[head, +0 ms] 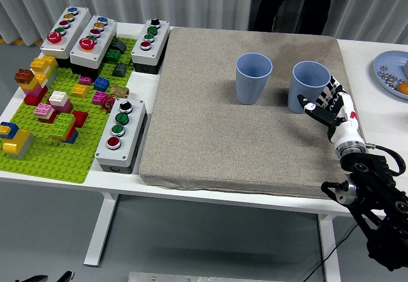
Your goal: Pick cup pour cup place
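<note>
Two blue cups stand upright on the grey mat (pixel 223 122): the left cup (pixel 253 78) near the middle and the right cup (pixel 308 85) toward the mat's right side. My right hand (pixel 328 103) comes up from the lower right. Its black and white fingers are spread open against the right cup's lower right side, not closed round it. I can see into both cups. The left arm is out of view.
A green brick baseplate (pixel 48 151) with many coloured bricks lies at the left. Several grey button boxes (pixel 121 135) stand on and beside it. A blue plate (pixel 392 71) with small items sits at the far right. A person in dark clothes stands behind the table.
</note>
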You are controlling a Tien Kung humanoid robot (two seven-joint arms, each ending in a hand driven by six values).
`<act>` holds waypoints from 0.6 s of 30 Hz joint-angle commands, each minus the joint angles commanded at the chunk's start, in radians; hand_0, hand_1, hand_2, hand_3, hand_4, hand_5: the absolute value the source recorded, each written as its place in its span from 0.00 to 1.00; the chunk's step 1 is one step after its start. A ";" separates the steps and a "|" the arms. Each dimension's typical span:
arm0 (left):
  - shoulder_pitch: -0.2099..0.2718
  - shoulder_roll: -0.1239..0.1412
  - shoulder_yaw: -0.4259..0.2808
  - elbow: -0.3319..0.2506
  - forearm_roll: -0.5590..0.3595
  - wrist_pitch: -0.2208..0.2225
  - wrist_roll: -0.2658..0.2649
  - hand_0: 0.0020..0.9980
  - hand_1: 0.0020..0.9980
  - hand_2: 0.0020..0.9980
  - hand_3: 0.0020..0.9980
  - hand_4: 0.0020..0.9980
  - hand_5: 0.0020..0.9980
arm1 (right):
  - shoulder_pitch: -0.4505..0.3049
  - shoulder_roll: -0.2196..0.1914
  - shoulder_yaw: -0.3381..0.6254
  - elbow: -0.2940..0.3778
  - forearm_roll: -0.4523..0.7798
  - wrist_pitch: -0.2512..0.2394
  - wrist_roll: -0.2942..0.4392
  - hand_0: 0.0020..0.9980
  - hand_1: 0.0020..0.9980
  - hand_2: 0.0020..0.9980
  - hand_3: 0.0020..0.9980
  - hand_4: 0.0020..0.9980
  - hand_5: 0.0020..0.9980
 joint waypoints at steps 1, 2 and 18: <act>0.000 0.000 0.001 0.000 -0.001 0.000 0.000 0.76 0.78 0.83 0.72 0.51 0.99 | 0.000 0.001 -0.001 -0.002 0.001 0.000 0.000 0.88 0.88 0.97 0.93 0.82 0.24; -0.001 0.000 0.002 0.000 -0.002 0.000 0.000 0.76 0.78 0.83 0.72 0.51 0.99 | 0.000 0.001 -0.001 -0.004 0.001 0.000 0.000 0.88 0.88 0.97 0.93 0.82 0.24; -0.005 -0.001 0.007 0.000 -0.006 -0.001 -0.001 0.76 0.78 0.83 0.72 0.51 1.00 | 0.010 0.006 -0.012 -0.024 0.004 0.001 -0.001 0.88 0.88 0.97 0.93 0.82 0.24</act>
